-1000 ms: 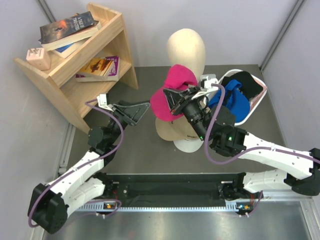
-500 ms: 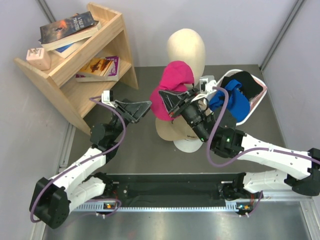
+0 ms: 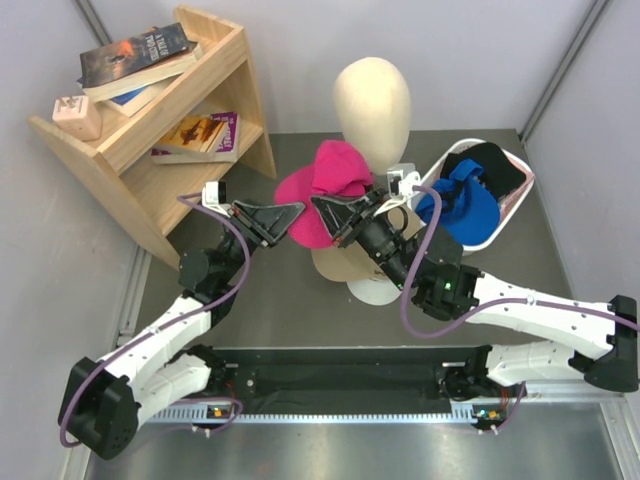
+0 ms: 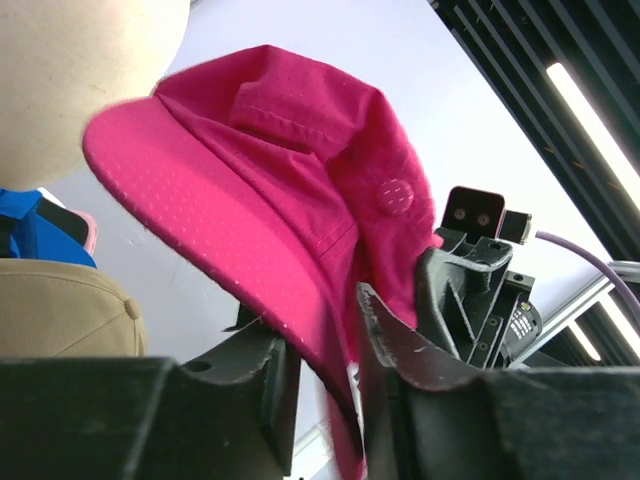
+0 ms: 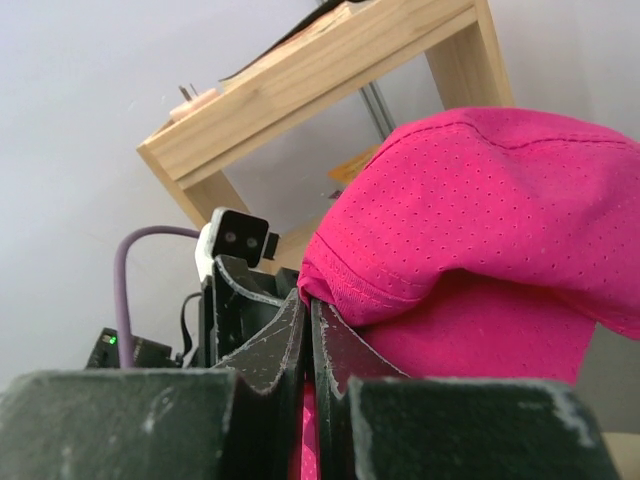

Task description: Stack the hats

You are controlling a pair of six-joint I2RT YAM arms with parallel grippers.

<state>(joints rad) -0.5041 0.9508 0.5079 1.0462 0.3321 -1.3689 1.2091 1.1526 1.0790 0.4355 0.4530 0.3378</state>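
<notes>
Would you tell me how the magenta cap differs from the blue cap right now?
The magenta cap is held up in the air, while the blue cap lies in the basket beside a black cap. The magenta cap is pinched by the right gripper, with its brim between the left gripper's fingers; no gripper touches the blue cap. Both are soft brimmed caps.

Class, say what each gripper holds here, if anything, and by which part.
The right gripper is shut on the magenta cap at its crown's hem. The left gripper has the brim between its fingers; a firm clamp cannot be told.
</notes>
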